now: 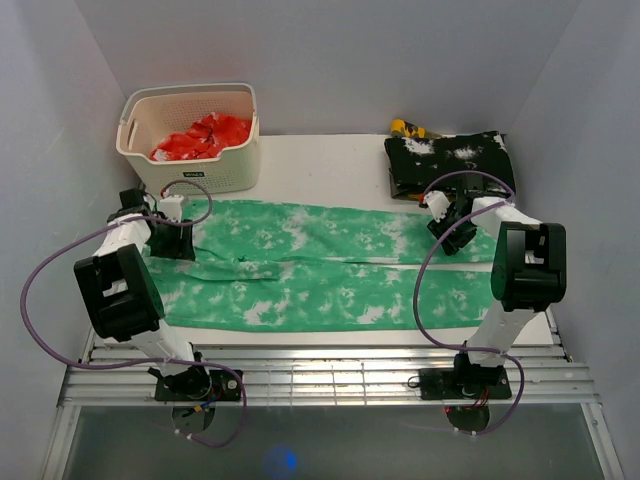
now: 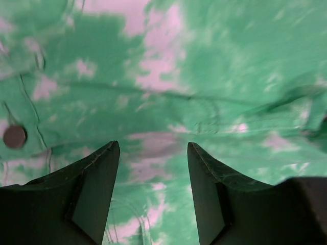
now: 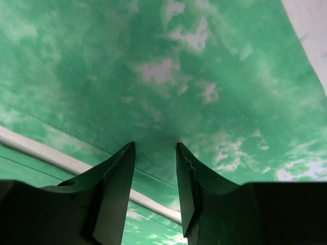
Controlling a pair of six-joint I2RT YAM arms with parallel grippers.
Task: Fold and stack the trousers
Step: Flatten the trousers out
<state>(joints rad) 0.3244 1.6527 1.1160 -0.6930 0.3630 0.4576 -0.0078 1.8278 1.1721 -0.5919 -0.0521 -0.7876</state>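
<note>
Trousers (image 1: 320,265), one green white-blotched pair, lie flat on your white table (image 1: 320,160), two legs side by side. Your left gripper (image 2: 152,145) hangs over the waist, fingers apart, holding nothing. Your right gripper (image 3: 155,145) is over the far leg, fingers likewise apart. One cream basket (image 1: 190,180) holds red cloth (image 1: 200,137). One black folded garment (image 1: 450,160) lies back right. Pale walls surround everything.
</note>
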